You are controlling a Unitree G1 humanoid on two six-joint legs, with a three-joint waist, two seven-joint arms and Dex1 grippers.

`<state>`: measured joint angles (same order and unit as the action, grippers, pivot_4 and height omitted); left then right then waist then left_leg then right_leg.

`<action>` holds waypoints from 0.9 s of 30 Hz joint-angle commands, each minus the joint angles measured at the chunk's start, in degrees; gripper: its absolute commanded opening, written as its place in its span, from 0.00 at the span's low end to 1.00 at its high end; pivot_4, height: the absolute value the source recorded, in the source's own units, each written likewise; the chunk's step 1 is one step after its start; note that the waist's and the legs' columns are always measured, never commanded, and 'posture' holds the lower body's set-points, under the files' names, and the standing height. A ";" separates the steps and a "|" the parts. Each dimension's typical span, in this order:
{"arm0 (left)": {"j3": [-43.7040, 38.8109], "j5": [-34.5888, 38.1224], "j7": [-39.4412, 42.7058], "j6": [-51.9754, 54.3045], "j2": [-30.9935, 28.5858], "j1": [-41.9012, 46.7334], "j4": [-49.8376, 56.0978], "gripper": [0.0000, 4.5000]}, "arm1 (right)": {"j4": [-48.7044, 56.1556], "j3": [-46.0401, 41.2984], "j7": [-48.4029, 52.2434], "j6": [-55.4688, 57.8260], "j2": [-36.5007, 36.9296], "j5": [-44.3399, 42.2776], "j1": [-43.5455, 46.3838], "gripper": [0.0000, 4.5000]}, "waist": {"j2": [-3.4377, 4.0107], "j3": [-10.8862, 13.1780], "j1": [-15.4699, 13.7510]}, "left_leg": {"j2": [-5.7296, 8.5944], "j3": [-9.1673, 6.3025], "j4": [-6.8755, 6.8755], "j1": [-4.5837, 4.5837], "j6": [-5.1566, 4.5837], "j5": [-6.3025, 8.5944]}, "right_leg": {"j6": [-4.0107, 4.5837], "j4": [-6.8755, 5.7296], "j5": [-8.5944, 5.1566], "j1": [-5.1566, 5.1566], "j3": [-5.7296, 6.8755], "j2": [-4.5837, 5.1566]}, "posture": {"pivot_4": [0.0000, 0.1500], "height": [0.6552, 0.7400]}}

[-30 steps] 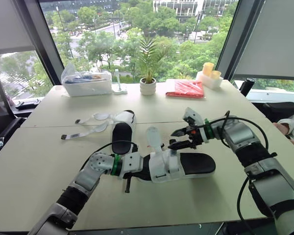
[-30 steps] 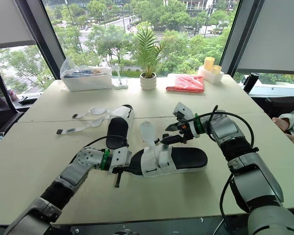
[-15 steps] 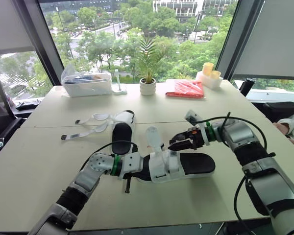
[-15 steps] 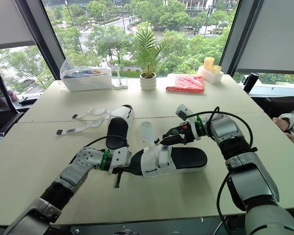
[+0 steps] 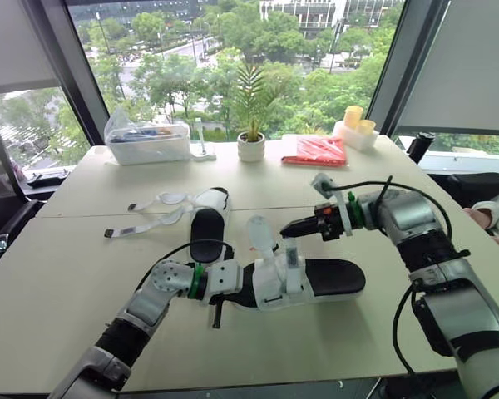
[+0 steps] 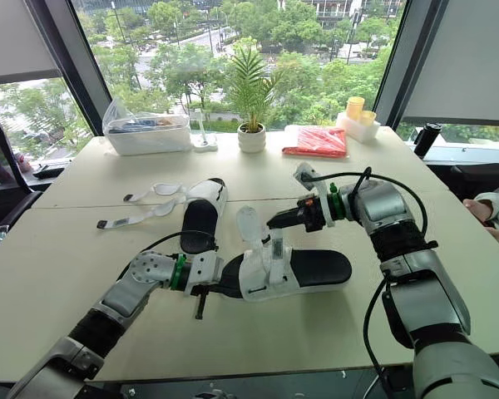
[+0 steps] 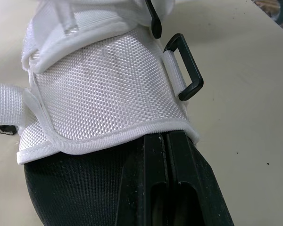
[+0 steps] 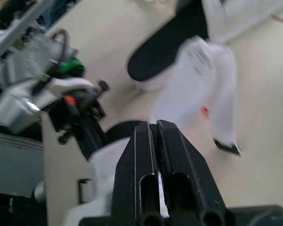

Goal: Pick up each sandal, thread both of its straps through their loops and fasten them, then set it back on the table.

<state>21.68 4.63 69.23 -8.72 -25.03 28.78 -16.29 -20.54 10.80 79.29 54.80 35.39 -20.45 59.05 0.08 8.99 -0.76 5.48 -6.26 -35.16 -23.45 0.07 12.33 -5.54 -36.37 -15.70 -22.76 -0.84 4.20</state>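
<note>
While left fingers [image 7: 146, 197] clamp sandal [image 5: 333, 278], right arm [image 5: 407, 220] extends inward — pinching strap [image 5: 292, 256].

Near sandal [image 7: 104, 89] cut off by edges; far sandal [image 8: 198, 80] blurred.

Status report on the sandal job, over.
Left gripper shut on toe of near sandal. Right gripper shut on its strap, held upright. Second sandal behind, straps loose, clear of the work.
</note>
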 commanded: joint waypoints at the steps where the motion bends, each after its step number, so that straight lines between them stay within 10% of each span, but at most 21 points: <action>1: 7.44 -7.02 2.66 -0.29 -0.30 -2.36 -5.67 0.00 | 10.30 -4.53 0.05 4.82 1.64 -6.11 3.70 0.01 | 0.06 -0.04 -0.05 | 0.00 -0.01 -0.01 0.00 0.00 0.00 | 0.00 0.00 0.00 0.01 0.01 0.00 | 1.00 1.00; 27: 8.74 -9.26 4.24 -3.22 0.33 -2.33 -6.74 0.00 | -34.82 1.72 -1.90 -27.31 -7.96 10.56 14.80 0.01 | 0.11 -0.25 0.07 | 0.19 -0.01 -0.06 0.11 -0.01 -0.01 | -0.05 -0.11 0.03 -0.11 -0.01 0.13 | 1.00 1.00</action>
<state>22.23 1.83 70.02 -14.07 -24.25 30.43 -19.33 -53.93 14.19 78.14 29.86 27.77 -10.69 71.04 0.19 8.75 -0.70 5.67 -6.26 -35.21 -23.34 0.06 12.32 -5.59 -36.49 -15.67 -22.86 -0.85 4.33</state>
